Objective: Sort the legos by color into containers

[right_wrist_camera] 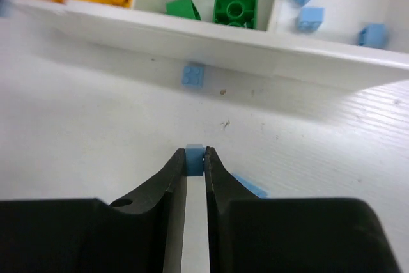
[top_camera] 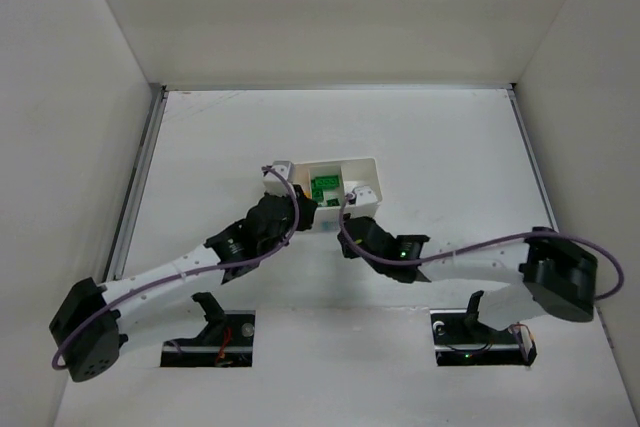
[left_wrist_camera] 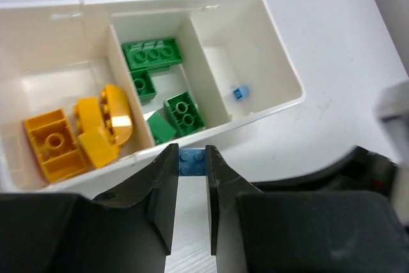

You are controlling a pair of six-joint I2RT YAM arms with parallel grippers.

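Note:
The white tray [left_wrist_camera: 281,62] has three containers side by side. In the left wrist view the left one holds yellow-orange legos [left_wrist_camera: 57,145], the middle one green legos [left_wrist_camera: 153,54], and the right one a small light blue lego [left_wrist_camera: 240,93]. My left gripper [left_wrist_camera: 192,158] is shut on a blue four-stud lego [left_wrist_camera: 192,161] just in front of the tray's near wall. My right gripper [right_wrist_camera: 195,158] is shut on a tiny light blue lego [right_wrist_camera: 195,160] low over the table, a short way before the tray [right_wrist_camera: 268,52]. From above, both grippers [top_camera: 305,209] [top_camera: 345,237] sit at the tray's near side.
A flat blue piece [right_wrist_camera: 250,187] lies on the table beside my right finger. Another blue lego [right_wrist_camera: 193,75] shows at the foot of the tray's near wall. Three light blue legos [right_wrist_camera: 311,18] lie in the right container. White walls enclose the table [top_camera: 450,147].

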